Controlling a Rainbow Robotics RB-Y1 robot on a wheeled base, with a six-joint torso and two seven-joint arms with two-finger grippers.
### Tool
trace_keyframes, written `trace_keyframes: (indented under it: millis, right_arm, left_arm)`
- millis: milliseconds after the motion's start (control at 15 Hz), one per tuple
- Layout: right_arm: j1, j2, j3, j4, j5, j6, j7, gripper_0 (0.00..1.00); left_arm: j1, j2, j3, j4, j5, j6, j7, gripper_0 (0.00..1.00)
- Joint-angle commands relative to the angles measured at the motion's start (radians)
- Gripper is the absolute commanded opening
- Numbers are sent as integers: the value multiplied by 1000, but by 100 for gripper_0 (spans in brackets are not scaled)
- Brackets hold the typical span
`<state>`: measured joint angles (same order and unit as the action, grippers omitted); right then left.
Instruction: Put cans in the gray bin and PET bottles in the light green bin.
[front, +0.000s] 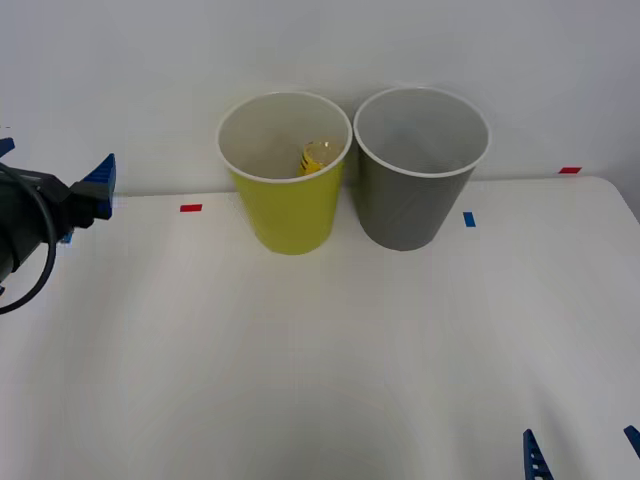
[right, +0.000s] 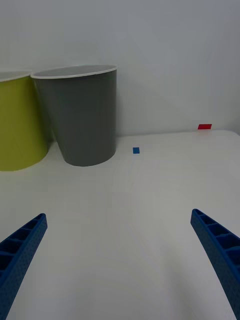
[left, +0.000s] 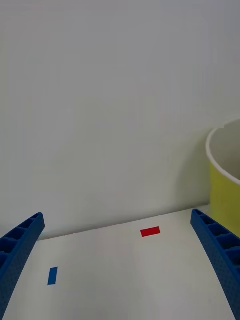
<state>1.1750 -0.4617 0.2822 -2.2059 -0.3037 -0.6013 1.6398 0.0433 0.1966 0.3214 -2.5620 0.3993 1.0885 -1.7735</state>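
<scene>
The PET bottle (front: 316, 157) lies inside the light green bin (front: 290, 215) (beside the gray bin (front: 405, 205)). Left claw (left: 117, 270) and right claw (right: 119, 265) hover released over the bench (front: 320, 350).

yellow-green bin (front: 290, 215), dark gray bin (front: 405, 205), seemingly yellow-labelled bottle (front: 315, 157)

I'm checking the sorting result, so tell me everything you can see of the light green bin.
The light green bin is a round, tapered yellow-green cup-shaped container, plastic by its look, with a white rim and a pale inside. It stands upright on the white table near the back wall, to the robot's left of the same-sized gray bin, the two rims very close or just touching. Inside it, against the wall nearer the gray bin, lies the PET bottle, only part of its yellow label showing. No gripper touches the bin.
</scene>
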Motion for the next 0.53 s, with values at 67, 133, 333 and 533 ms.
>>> trace_keyframes:
  millis: [67, 133, 333, 533]
  right_arm:
    - [0, 0, 0, 0, 0, 0, 0, 100]
    - [0, 0, 0, 0, 0, 0, 0, 100]
    - [0, 0, 0, 0, 0, 0, 0, 100]
    - [0, 0, 0, 0, 0, 0, 0, 100]
  left_arm:
    - [122, -2, -2, 0, 44, -165, 0, 100]
    - [161, 4, -12, 0, 44, -214, 3, 100]
    - [303, 9, -48, 14, 64, -389, 11, 100]
    - [342, -13, 2, 16, 181, -361, -3, 100]
